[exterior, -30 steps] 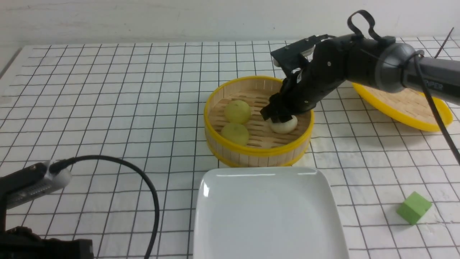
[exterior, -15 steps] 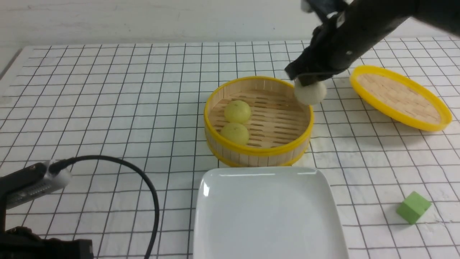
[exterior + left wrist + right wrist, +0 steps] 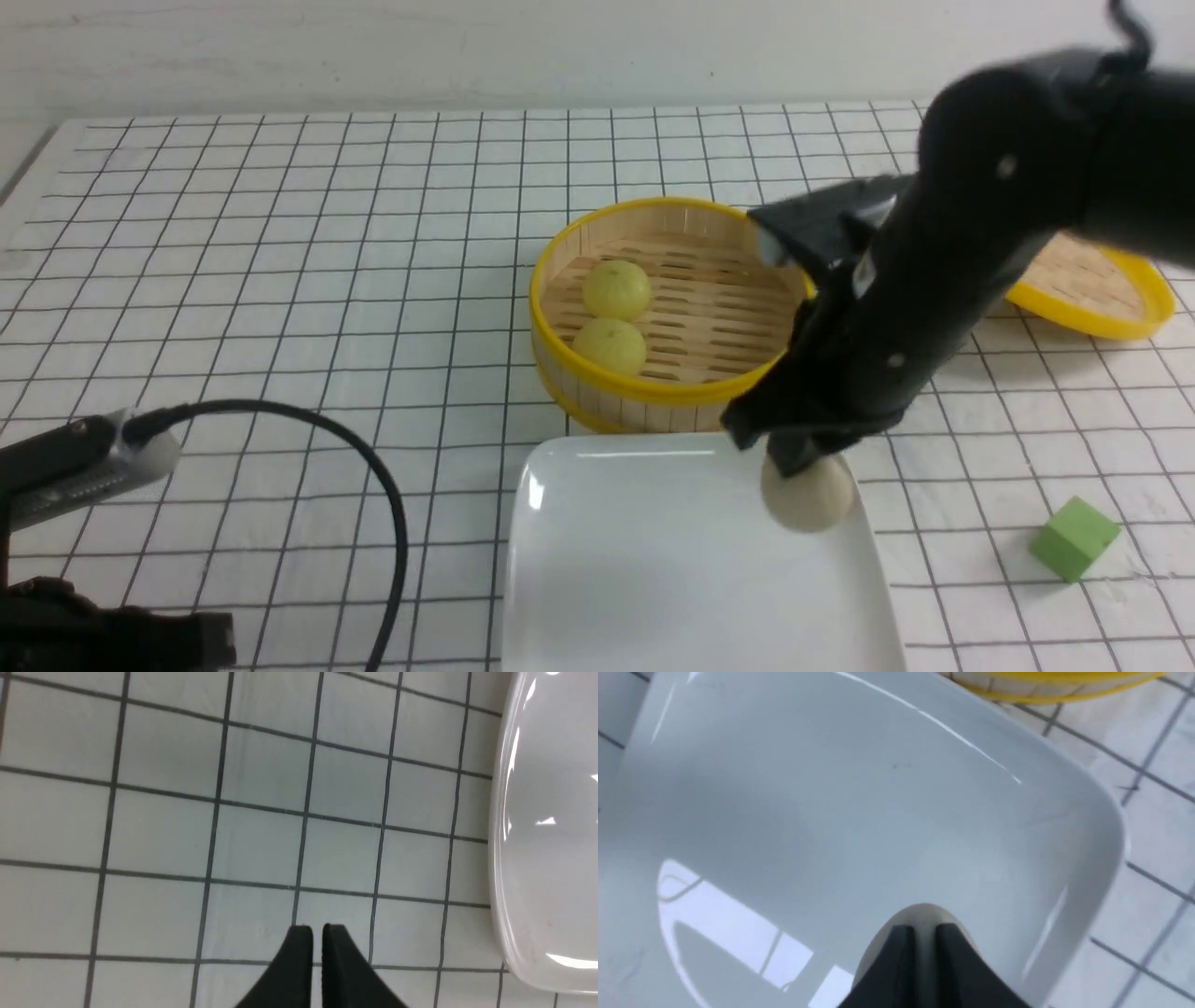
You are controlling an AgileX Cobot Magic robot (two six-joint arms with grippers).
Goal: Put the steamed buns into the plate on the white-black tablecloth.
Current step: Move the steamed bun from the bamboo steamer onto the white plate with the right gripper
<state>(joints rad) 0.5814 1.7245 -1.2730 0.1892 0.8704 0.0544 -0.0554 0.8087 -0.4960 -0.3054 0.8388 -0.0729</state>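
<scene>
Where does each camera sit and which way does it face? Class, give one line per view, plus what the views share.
Front view: between the robot's arms, facing forward over the tablecloth; shows the left arm, and the right gripper holding the beige bun over the plate.
Left wrist view: on the left arm, facing down at the tablecloth; shows the left gripper, fingertips nearly together.
Right wrist view: on the right arm, facing down into the plate; shows fingertips on the beige bun.
Shared: the plate shows in all three.

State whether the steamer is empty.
Not empty: two yellow-green buns lie inside the bamboo steamer; the beige bun is outside, in the right gripper.
</scene>
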